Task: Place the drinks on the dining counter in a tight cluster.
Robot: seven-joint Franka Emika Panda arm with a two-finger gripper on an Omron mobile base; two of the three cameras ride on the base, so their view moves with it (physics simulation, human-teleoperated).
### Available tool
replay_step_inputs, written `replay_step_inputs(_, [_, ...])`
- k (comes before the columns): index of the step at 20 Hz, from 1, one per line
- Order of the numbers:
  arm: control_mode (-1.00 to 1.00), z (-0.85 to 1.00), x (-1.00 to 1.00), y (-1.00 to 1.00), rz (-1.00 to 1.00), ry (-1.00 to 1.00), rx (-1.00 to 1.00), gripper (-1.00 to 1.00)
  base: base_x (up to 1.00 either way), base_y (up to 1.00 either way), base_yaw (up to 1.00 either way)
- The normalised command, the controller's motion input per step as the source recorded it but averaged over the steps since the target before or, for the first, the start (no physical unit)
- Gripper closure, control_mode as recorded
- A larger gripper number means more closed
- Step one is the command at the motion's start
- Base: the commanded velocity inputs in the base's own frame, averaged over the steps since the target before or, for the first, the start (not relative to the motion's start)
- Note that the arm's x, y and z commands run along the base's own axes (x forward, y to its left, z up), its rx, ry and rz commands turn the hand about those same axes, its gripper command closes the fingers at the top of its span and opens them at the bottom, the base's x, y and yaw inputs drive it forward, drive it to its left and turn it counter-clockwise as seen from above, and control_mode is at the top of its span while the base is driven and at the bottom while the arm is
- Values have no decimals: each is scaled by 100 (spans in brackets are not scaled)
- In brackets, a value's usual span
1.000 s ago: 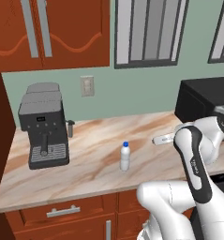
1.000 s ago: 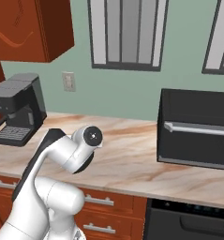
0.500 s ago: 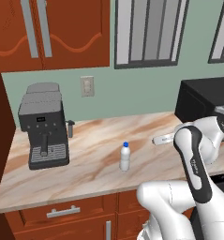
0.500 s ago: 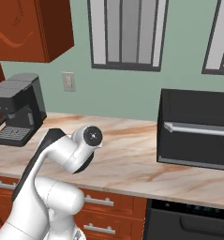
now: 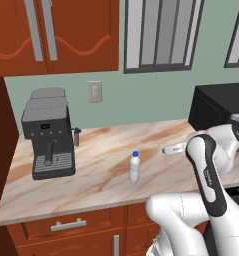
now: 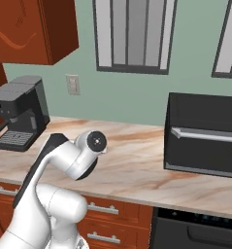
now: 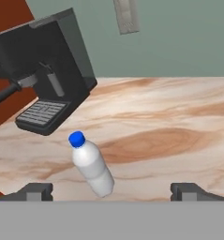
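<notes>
Nothing has shifted over the last second: I hold still, and the white bottle [image 7: 91, 167] stands untouched on the marble counter [image 5: 106, 172], so 0 drinks are moved yet. My gripper [image 7: 111, 192] is spread fully, gripping nothing. The bottle sits ahead, between my fingertips but nearer the left one, with the coffee machine [image 7: 45, 75] beyond it. My arm is folded, hand angled down at the counter.
</notes>
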Motion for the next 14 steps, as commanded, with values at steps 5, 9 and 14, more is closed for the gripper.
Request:
replay_step_inputs(5, [-100, 0, 0, -1, 31, 0, 0, -100, 0, 0, 0])
replay_step_inputs(9, [-100, 0, 1, -2, 37, 0, 1, -100, 0, 0, 0])
replay_step_inputs(14, [-100, 0, 1, 0, 43, -4, 0, -100, 0, 0, 0])
